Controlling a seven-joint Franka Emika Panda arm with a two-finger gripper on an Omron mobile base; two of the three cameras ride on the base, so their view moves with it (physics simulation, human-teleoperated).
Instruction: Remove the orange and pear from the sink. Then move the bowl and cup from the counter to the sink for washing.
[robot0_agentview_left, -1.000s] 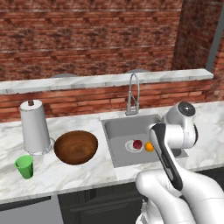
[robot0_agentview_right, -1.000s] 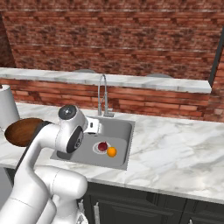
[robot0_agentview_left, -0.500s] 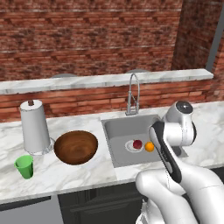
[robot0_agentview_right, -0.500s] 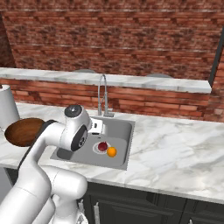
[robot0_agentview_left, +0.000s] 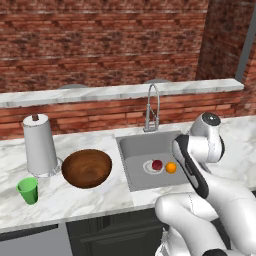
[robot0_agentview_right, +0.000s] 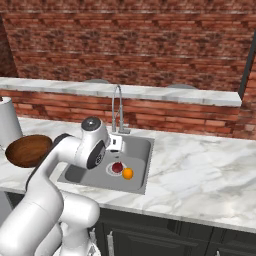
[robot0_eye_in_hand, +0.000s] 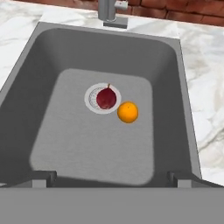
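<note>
Orange and pear both lay on the floor of the sink, the pear sitting on the round white-rimmed drain and the orange just beside it, nearly touching. The fingers hung above the basin's near edge, spread wide and holding nothing. On the surface to the left of the sink, the bowl and the cup waited untouched, with a paper towel roll behind them.

The likeliest trouble, I judged, was the orange: a smooth, hard ball on slick grey metal would roll away if one finger reached it before the other. With the two fruits so close, a descent on either one could nudge its neighbour. The pear, dark red and glossy with one tapered end, might twist out of an off-centre squeeze. The steep basin walls and the tall curved steel tap left little room for a careless approach.

The bowl was deep, dark brown wood; the cup was small, bright green and tapered.
</note>
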